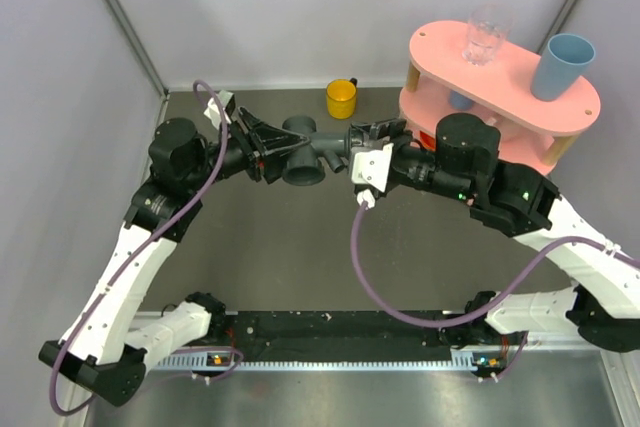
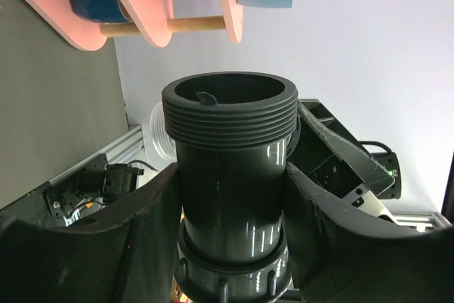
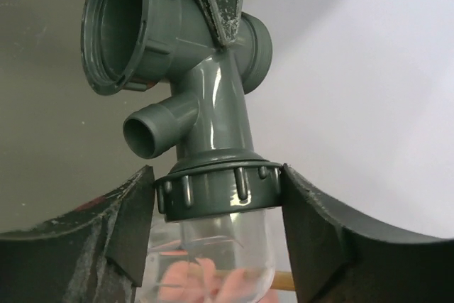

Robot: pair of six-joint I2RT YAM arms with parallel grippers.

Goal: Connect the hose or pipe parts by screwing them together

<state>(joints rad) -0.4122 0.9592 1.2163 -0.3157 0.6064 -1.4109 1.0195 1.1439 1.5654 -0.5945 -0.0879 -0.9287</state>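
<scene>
The dark grey T-shaped pipe fitting [image 1: 305, 155] hangs in the air above the middle of the table, between both arms. My left gripper [image 1: 272, 147] is shut on one of its barrels; in the left wrist view the fitting [image 2: 230, 168] stands between both fingers, threaded mouth pointing away. The clear tubular piece [image 3: 225, 246] sits on the fitting's lower end [image 3: 213, 97] by its ribbed grey collar [image 3: 216, 191]. My right gripper [image 3: 216, 175] has a finger against each side of that collar.
A pink three-level shelf stand [image 1: 520, 82] fills the back right, carrying a clear drinking glass [image 1: 487, 35] and a light blue cup [image 1: 562, 65]. A yellow cup [image 1: 341, 99] stands at the back wall, just behind the fitting. Purple cables loop below both arms.
</scene>
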